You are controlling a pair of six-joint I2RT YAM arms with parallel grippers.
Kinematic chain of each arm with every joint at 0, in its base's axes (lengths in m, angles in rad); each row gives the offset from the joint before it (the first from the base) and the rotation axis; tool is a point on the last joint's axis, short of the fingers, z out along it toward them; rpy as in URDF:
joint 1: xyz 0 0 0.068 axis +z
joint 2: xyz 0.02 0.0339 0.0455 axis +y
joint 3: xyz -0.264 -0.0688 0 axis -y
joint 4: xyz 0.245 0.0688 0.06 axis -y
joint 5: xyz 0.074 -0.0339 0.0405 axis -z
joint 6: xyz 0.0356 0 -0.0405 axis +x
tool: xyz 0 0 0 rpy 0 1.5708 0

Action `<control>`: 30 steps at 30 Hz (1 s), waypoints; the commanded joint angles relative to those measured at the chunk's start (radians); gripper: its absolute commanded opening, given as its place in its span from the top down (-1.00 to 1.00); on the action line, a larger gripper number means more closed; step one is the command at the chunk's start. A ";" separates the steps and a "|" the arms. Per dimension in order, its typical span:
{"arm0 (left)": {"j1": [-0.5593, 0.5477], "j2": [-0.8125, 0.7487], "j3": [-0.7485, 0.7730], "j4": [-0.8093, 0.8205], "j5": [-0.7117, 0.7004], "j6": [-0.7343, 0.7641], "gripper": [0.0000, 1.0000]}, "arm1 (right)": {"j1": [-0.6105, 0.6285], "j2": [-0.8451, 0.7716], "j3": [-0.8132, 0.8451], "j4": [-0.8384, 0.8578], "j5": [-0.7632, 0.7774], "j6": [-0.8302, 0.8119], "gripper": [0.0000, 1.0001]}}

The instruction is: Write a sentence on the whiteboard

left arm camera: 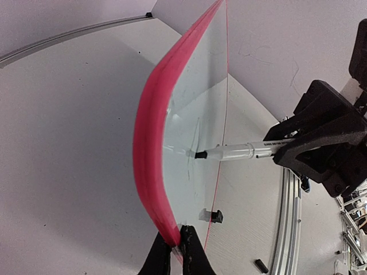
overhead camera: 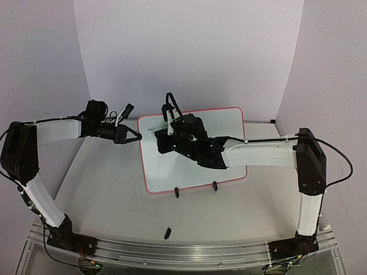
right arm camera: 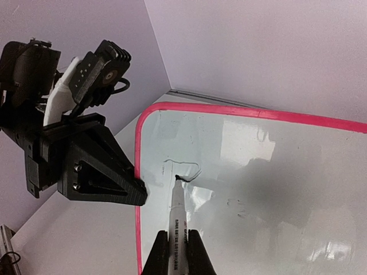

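Observation:
The whiteboard point(overhead camera: 175, 172), glossy white in a red-pink frame, stands tilted on the table. My left gripper point(overhead camera: 136, 137) is shut on the frame's left edge point(left arm camera: 150, 172), its fingertips point(left arm camera: 189, 249) pinching the rim. My right gripper point(right arm camera: 178, 246) is shut on a slim white-barrelled marker point(right arm camera: 176, 212), and the dark tip point(right arm camera: 178, 179) touches the board near its upper left corner. Of the sentence, only a thin looping stroke point(right arm camera: 192, 167) shows beside the tip. In the left wrist view the marker point(left arm camera: 229, 153) meets the board point(left arm camera: 200, 86) almost square on.
Two black clip feet point(overhead camera: 176, 192) point(overhead camera: 214, 185) hold the board's near edge. A small black cap point(overhead camera: 167, 232) lies on the table in front of the board, near the aluminium rail point(overhead camera: 183, 252). White walls close in behind and on both sides.

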 commanded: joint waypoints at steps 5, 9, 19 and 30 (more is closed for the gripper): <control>-0.023 -0.013 0.025 -0.019 -0.042 0.098 1.00 | -0.009 -0.068 -0.073 -0.020 0.113 0.010 1.00; -0.024 -0.013 0.023 -0.019 -0.043 0.097 1.00 | -0.009 -0.074 -0.087 -0.020 0.107 0.014 1.00; -0.024 -0.014 0.025 -0.019 -0.043 0.097 1.00 | -0.005 -0.054 -0.100 -0.036 -0.009 0.017 1.00; -0.023 -0.014 0.025 -0.019 -0.042 0.096 1.00 | 0.006 -0.011 -0.043 -0.037 -0.029 0.014 1.00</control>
